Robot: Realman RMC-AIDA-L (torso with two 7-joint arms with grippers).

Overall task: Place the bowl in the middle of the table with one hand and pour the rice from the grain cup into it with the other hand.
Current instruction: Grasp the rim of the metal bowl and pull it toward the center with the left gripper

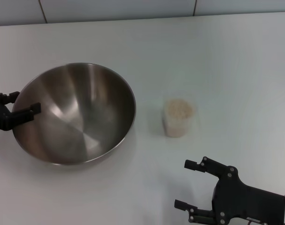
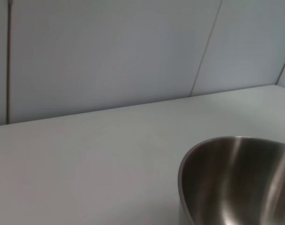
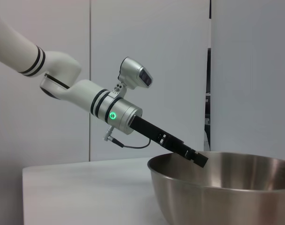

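**Bowl placement under way: left hand on the rim, cup waiting at centre-right.**
From left: the left hand (image 1: pixel 13 114) pinches the near-left rim of the bowl (image 1: pixel 79 115), one finger inside, one outside; the bowl sits left of mid-counter (image 1: pixel 217 61). The grain cup (image 1: pixel 178 118), upright and full of rice (image 1: pixel 178 109), stands just right of it. The right hand (image 1: pixel 191 185), fingers spread wide and empty, hovers near the cup. Judged best: slide the bowl level toward centre, stopping short of the cup.

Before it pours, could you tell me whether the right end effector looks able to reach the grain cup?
Probably yes: the right end effector is open, with bare table between it and the grain cup; the bowl sits well aside.
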